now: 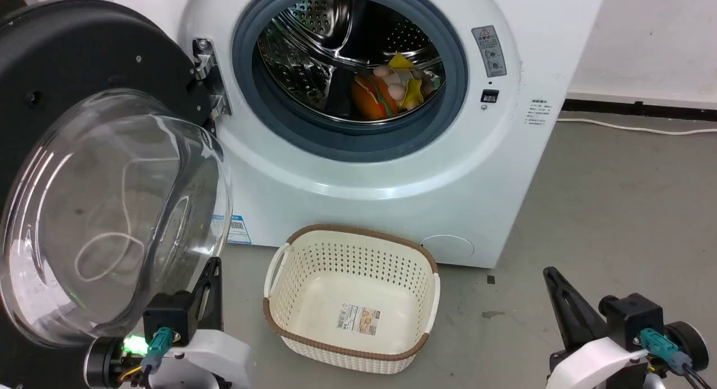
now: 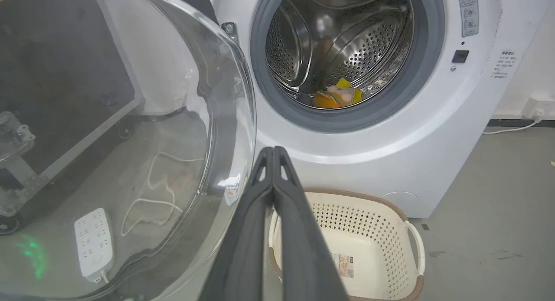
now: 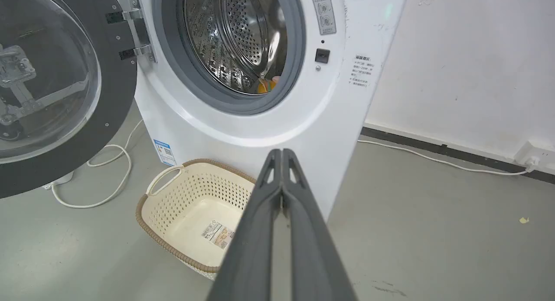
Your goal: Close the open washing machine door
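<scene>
The door (image 1: 112, 215) stands swung wide on its hinge at the left of the washer (image 1: 392, 176), glass bowl bulging outward and the drum mouth (image 1: 302, 58) uncovered (toys (image 1: 386, 92) lie inside). The left fingers (image 2: 253, 223) are clenched together on nothing, just beside the glass at the door's lower edge. The right fingers (image 3: 260, 231) are likewise pressed together and empty, well apart from the door, over the floor (image 1: 616, 209) right of a cream basket (image 1: 313, 254) that sits before the washer.
</scene>
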Tool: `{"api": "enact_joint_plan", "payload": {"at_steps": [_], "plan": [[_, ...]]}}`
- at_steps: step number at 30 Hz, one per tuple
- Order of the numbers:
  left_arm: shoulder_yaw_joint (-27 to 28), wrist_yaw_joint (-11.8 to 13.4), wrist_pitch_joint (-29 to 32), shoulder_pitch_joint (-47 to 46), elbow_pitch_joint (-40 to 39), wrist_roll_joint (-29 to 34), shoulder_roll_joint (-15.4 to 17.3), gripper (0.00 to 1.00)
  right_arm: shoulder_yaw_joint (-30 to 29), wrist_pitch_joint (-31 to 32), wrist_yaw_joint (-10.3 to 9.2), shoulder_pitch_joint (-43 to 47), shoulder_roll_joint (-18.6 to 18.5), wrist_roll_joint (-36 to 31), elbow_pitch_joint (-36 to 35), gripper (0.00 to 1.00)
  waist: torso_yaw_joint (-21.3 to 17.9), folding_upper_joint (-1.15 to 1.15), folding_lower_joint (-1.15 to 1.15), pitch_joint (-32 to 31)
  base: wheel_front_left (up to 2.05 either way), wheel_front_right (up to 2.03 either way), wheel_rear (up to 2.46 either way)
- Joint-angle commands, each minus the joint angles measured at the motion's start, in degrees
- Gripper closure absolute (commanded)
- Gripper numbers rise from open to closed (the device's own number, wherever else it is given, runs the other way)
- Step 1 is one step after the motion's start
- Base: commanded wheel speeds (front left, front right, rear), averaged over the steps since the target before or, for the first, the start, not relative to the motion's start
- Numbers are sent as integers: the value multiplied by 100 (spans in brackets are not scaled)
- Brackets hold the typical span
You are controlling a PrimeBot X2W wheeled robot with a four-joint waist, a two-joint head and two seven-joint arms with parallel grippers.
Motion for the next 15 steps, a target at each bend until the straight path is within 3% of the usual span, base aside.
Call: {"api": "enact_joint_plan", "payload": {"at_steps": [1,15], "plan": [[4,-32,1,82,-26,16,-1,100,-4,2,5,-81,-9,-28,-28,100,0,0,0,0,0,0,0],[4,-32,1,82,-26,16,-1,100,-4,2,5,-81,-9,-28,-28,100,0,0,0,0,0,0,0]]}}
